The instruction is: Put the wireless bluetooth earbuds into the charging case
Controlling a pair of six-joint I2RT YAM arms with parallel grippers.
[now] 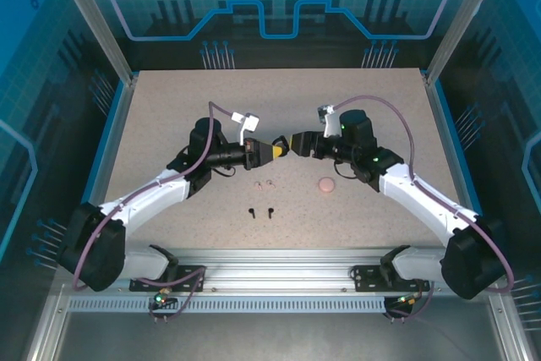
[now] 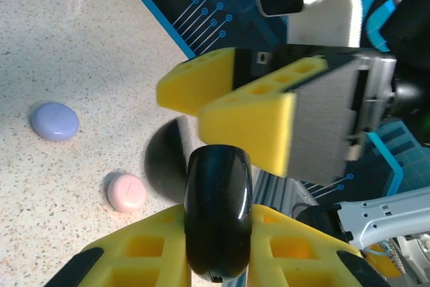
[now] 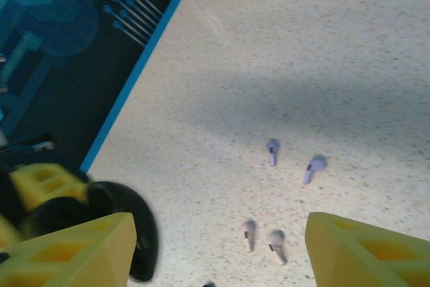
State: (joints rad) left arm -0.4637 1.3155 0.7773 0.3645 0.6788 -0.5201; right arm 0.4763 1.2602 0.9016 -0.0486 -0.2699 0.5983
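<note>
Far left: bare speckled table point(image 1: 161, 124). Toward the middle, the left gripper point(image 1: 279, 150), up off the tabletop and clamped on a black charging case point(image 2: 218, 199), held edge-on between both yellow fingers point(image 2: 134, 260), with much of its glossy rim standing free above them. Below the grippers in the top view, nearer the arm bases, loose on the table and outside any case: a pair of pale pink earbuds point(image 1: 259, 183) side by side, then, closer to the bases, a pair of black earbuds point(image 1: 252, 211), also side by side and apart from the pink pair. In the right wrist view, a pair of lavender earbuds point(image 3: 272, 151) lying on the table too, beyond the pink pair and clear of it. Just right of the held case, the right gripper point(image 1: 296, 142), facing the left one tip to tip, jaws spread wide, nothing between them. In the left wrist view, one of its yellow fingertips point(image 2: 248, 126) just above the case's upper rim; cannot tell whether touching. Further right, a pink case point(image 1: 326, 184) flat on the table beside the right arm, apart from every earbud. In the left wrist view, a lavender case point(image 2: 54, 121) flat on the table as well, near the pink one without touching it.
</note>
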